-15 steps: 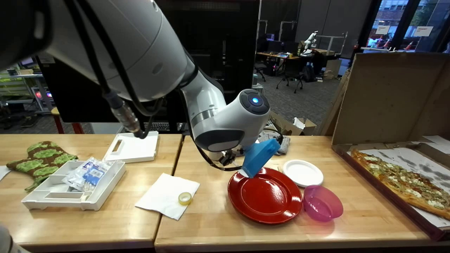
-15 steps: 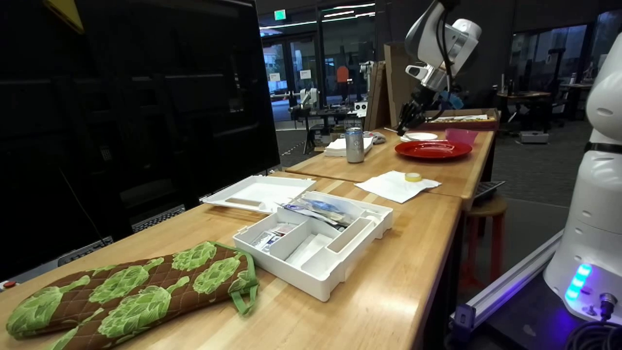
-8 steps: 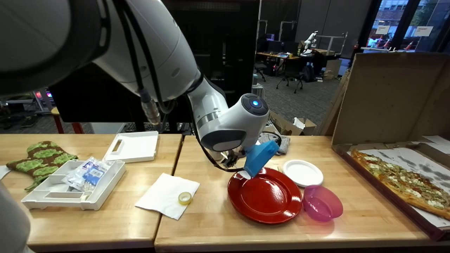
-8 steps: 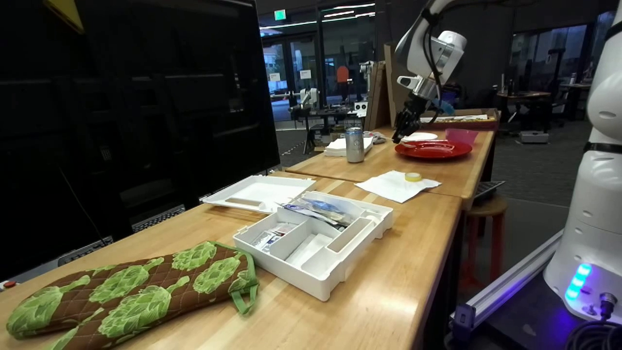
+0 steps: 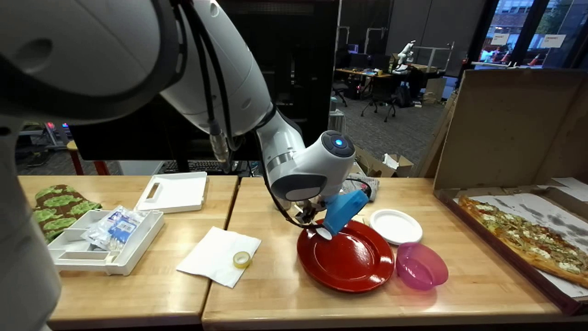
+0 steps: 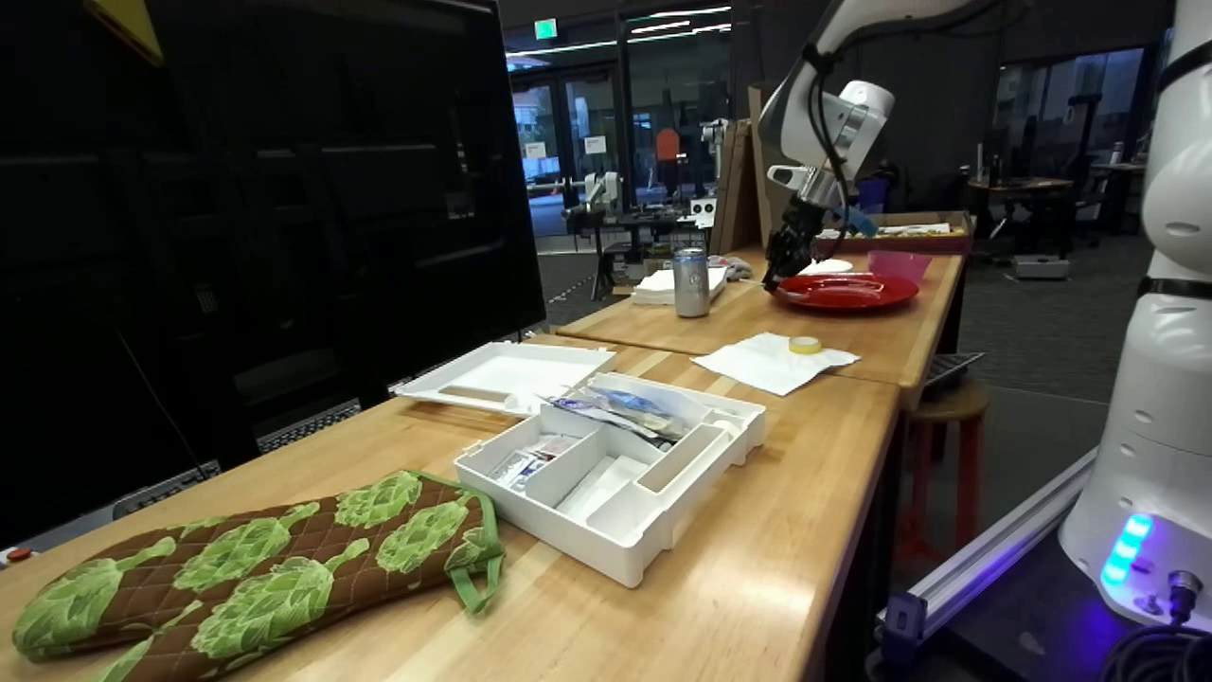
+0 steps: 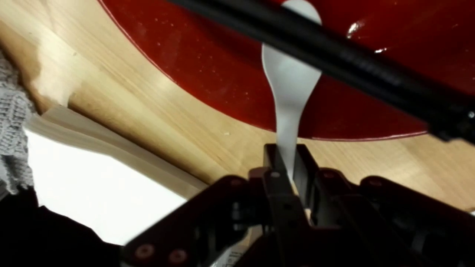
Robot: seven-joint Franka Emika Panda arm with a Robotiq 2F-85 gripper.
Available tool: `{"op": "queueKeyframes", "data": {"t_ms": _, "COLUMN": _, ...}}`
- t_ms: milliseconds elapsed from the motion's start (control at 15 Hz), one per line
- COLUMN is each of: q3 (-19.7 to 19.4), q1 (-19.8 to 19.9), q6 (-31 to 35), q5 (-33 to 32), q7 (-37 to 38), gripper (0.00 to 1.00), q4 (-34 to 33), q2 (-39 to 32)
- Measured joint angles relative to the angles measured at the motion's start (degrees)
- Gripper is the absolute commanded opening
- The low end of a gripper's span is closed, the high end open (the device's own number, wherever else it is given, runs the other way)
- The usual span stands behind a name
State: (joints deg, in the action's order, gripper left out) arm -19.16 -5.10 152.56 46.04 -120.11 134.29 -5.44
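Over the red plate, toward its eleven o'clock in an exterior view, the white spoon is sinking lower than a second ago, jaws gripping it: the gap is closing, though whether they're touching isn't showing!

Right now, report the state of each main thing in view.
Gripper: shut on white spoon
White spoon: held, head over red plate
Red plate: face up
Pizza box: open
White case: open
Can: upright
Tape roll: flat on white napkin
Oven mitt: lying flat
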Motion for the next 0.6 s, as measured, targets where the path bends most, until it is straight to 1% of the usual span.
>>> {"op": "queueKeyframes", "data": {"t_ms": 67, "q3": 0.0, "q1": 0.09, "q6": -0.01, "q5": 0.0, "q7": 0.0, "gripper": 0.03, "q4": -0.32, "q2": -0.31}}
{"op": "queueKeyframes", "data": {"t_ms": 133, "q3": 0.0, "q1": 0.15, "q6": -0.01, "q5": 0.0, "q7": 0.0, "gripper": 0.38, "q4": -0.54, "q2": -0.5}}
{"op": "queueKeyframes", "data": {"t_ms": 200, "q3": 0.0, "q1": 0.16, "q6": -0.01, "q5": 0.0, "q7": 0.0, "gripper": 0.38, "q4": -0.73, "q2": -0.59}}
{"op": "queueKeyframes", "data": {"t_ms": 267, "q3": 0.0, "q1": 0.16, "q6": -0.01, "q5": 0.0, "q7": 0.0, "gripper": 0.41, "q4": -0.87, "q2": -0.61}}
{"op": "queueKeyframes", "data": {"t_ms": 533, "q3": 0.04, "q1": 0.11, "q6": 0.01, "q5": 0.0, "q7": -0.01, "gripper": 0.68, "q4": -1.38, "q2": -0.6}}
{"op": "queueKeyframes", "data": {"t_ms": 600, "q3": 0.08, "q1": 0.06, "q6": 0.02, "q5": 0.0, "q7": -0.04, "gripper": 0.76, "q4": -1.5, "q2": -0.53}}
